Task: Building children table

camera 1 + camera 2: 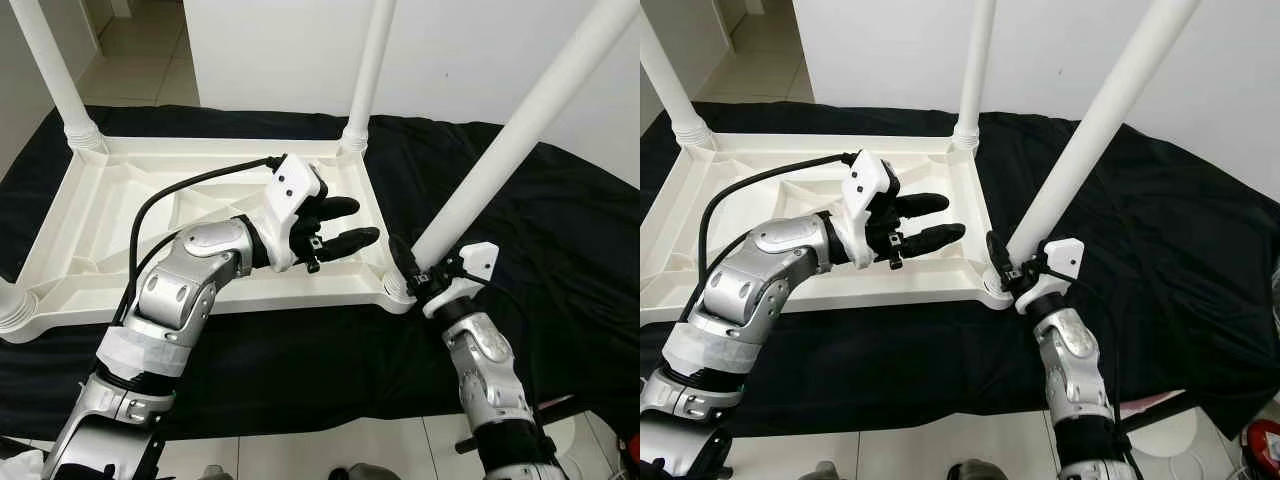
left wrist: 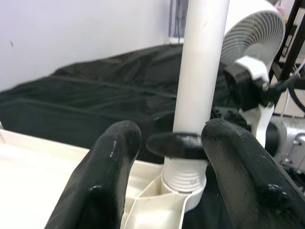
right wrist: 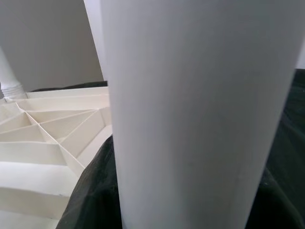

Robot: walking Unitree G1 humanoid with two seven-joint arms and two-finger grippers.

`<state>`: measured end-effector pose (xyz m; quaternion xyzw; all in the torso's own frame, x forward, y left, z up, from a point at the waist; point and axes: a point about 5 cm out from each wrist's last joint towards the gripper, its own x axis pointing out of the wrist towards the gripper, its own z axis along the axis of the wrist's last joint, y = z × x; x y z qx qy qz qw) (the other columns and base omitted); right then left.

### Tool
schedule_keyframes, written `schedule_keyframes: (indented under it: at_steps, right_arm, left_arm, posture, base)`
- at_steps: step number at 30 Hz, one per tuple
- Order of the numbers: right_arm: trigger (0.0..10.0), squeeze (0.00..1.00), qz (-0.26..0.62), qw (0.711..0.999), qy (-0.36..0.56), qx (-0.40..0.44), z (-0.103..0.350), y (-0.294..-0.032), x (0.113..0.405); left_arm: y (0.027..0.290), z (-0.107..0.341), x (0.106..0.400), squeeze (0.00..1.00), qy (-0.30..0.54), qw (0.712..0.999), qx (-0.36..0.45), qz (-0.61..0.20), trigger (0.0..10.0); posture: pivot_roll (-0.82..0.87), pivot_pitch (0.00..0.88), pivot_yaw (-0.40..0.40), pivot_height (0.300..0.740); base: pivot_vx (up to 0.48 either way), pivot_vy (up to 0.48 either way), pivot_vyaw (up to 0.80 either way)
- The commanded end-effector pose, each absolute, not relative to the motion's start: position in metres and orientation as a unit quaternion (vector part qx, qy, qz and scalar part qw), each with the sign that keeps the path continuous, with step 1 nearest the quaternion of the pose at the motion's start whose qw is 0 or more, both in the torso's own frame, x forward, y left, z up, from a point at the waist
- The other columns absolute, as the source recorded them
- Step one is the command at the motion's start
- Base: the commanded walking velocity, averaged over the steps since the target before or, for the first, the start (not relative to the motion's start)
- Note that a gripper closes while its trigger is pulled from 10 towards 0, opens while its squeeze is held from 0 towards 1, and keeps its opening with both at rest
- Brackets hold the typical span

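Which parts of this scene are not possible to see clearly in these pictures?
- Tops of the table legs: cut off by the upper edge in both eye views.
- Near-left corner of the upside-down tabletop: cut off by the left edge; the left arm covers the near rim.
- Right gripper fingers at the leg's base: hidden behind the leg and wrist; the right wrist view is blocked by the leg.
- Leg thread seating in the socket: not visible.
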<state>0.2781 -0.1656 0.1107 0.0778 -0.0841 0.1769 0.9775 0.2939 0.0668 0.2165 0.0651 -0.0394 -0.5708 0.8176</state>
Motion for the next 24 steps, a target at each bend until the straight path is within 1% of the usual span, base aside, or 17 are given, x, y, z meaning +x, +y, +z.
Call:
schedule_keyframes:
  at_steps: [1,2,3,4,5,8,15,20,24]
  right_arm:
    - [10.0,0.0,0.177,0.979,-0.01,0.104,0.084,-0.165,0.269]
    - [10.0,0.0,0.177,0.979,-0.01,0.104,0.084,-0.165,0.269]
    - [10.0,0.0,0.185,0.977,-0.032,0.105,0.099,-0.165,0.272]
    - [10.0,0.0,0.188,0.976,-0.037,0.104,0.103,-0.164,0.273]
    - [10.0,0.0,0.198,0.974,-0.047,0.102,0.113,-0.164,0.276]
    - [10.0,0.0,0.213,0.971,-0.057,0.097,0.129,-0.164,0.279]
    - [10.0,0.0,0.256,0.959,-0.097,0.072,0.172,-0.168,0.288]
    - [10.0,0.0,0.267,0.955,-0.11,0.065,0.184,-0.169,0.29]
    - [10.0,0.0,0.273,0.95,-0.126,0.078,0.199,-0.17,0.291]
  left_arm:
    - [0.066,0.217,0.295,0.0,-0.037,0.819,0.067,-0.568,10.0]
    - [0.066,0.217,0.295,0.0,-0.037,0.819,0.067,-0.568,10.0]
    - [0.066,0.216,0.295,0.08,-0.035,0.819,0.065,-0.569,10.0]
    - [0.066,0.216,0.295,0.08,-0.034,0.819,0.064,-0.57,10.0]
    - [0.066,0.217,0.294,1.0,-0.033,0.816,0.057,-0.575,10.0]
    - [0.065,0.218,0.293,1.0,-0.031,0.811,0.044,-0.583,10.0]
    - [0.064,0.218,0.293,1.0,-0.033,0.807,0.047,-0.587,10.0]
    - [0.063,0.219,0.293,1.0,-0.035,0.806,0.047,-0.588,10.0]
    - [0.065,0.22,0.293,1.0,-0.036,0.808,0.047,-0.587,10.0]
  posture:
    - [0.05,0.031,-0.011,0.74]
    - [0.05,0.031,-0.011,0.74]
    - [0.05,0.028,-0.01,0.74]
    - [0.05,0.028,-0.01,0.74]
    - [0.05,0.025,-0.011,0.74]
    - [0.05,0.025,-0.011,0.74]
    - [0.04,0.01,-0.014,0.74]
    - [0.04,0.012,-0.019,0.74]
    - [0.04,0.013,-0.021,0.74]
  base:
    - [0.0,0.0,0.0]
    - [0.0,0.0,0.0]
    - [0.0,0.0,0.0]
    - [0.0,0.0,0.0]
    - [0.0,0.0,0.0]
    - [0.0,0.0,0.0]
    - [0.0,0.0,0.0]
    - [0.0,0.0,0.0]
    - [0.0,0.0,0.0]
